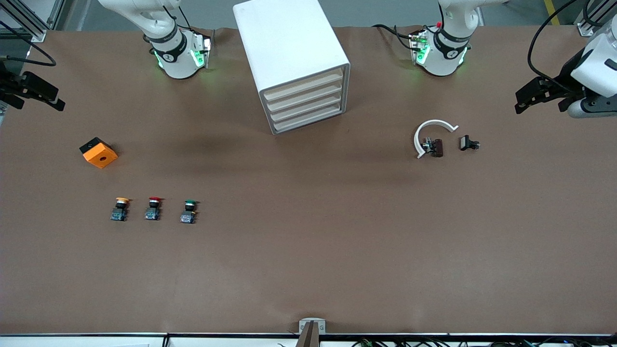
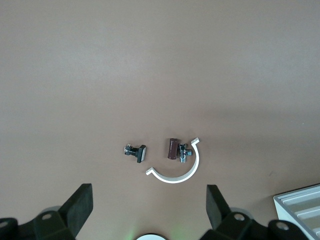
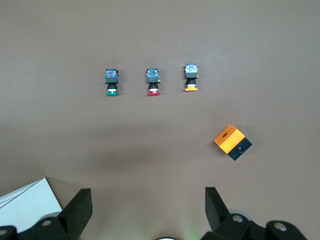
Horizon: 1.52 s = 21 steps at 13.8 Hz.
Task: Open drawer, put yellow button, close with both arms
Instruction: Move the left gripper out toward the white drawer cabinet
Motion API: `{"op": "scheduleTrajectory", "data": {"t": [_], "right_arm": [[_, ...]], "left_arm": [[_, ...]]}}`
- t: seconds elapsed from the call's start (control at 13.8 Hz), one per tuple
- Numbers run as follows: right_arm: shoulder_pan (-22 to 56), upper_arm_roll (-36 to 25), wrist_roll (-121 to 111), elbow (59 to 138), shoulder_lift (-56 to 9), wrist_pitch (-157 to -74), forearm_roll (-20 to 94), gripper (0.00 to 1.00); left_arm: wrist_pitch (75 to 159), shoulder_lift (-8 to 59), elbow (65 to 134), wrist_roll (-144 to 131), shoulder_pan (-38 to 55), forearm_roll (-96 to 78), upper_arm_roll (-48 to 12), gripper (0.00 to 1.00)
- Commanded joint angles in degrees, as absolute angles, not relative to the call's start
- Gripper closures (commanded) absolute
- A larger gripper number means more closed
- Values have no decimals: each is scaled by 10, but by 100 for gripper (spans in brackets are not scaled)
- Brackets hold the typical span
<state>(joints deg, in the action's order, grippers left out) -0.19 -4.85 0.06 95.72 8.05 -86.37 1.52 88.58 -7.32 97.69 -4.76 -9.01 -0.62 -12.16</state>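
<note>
The yellow button (image 1: 120, 208) stands on the tabletop (image 1: 308, 250) beside the red button (image 1: 153, 207); the drawer (image 1: 303, 88) is shut. Both spread-fingered, empty, left end effector (image 1: 528, 99) and right end effector (image 1: 33, 91) wait at the table ends.

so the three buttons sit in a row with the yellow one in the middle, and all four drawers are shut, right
Not quite. The red button is in the middle; the yellow button is at the end of the row nearest the orange cube, with the green button at the other end. The front view shows this. All four drawers of the cabinet do look shut.
</note>
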Motion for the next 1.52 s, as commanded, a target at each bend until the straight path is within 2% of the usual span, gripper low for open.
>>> {"op": "scheduleTrajectory", "data": {"t": [0.0,0.36,0.72,0.94,1.23,1.45], "right_arm": [[0,-48,3,962,91,-862,14,0],[0,-48,3,962,91,-863,14,0],[0,-48,3,961,90,-862,14,0],[0,-48,4,961,89,-862,14,0],[-2,-48,4,959,88,-861,15,0],[-3,-49,8,948,83,-862,17,0]], "left_arm": [[879,-72,969,-42,-93,4,-125,0],[879,-20,926,-52,-85,4,-131,0],[869,40,922,-54,-81,-2,-136,0],[887,113,902,-67,-70,-6,-145,0],[906,198,896,-271,-35,-69,-145,0],[913,266,858,-424,8,-75,-145,0]]}}
